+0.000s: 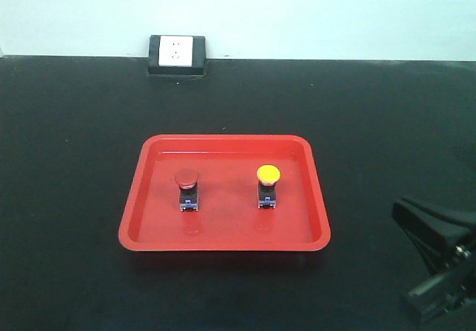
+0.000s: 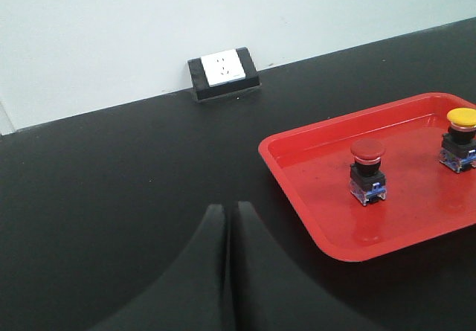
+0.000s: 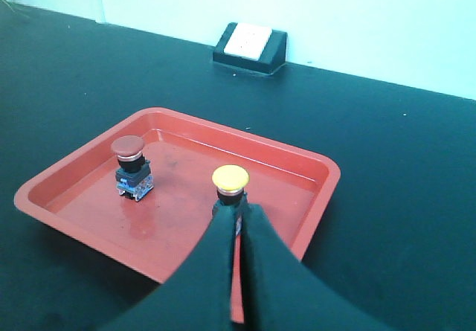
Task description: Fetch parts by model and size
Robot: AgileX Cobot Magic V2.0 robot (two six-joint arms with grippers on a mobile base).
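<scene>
A red-capped push-button switch [image 1: 187, 186] and a yellow-capped one [image 1: 268, 182] stand upright side by side in a red tray [image 1: 227, 223], each on a black body with a blue-grey base. My left gripper [image 2: 227, 210] is shut and empty over the black table, left of the tray [image 2: 416, 201]; the red switch [image 2: 367, 169] and yellow switch [image 2: 460, 134] lie to its right. My right gripper [image 3: 236, 208] is shut and empty, its tips in line with the yellow switch [image 3: 230, 179] but short of it. It shows at the front right [image 1: 399, 209], clear of the tray.
A black box with a white wall socket [image 1: 177, 54] sits at the table's far edge against the pale wall. The black tabletop [image 1: 74, 197] surrounds the tray on all sides.
</scene>
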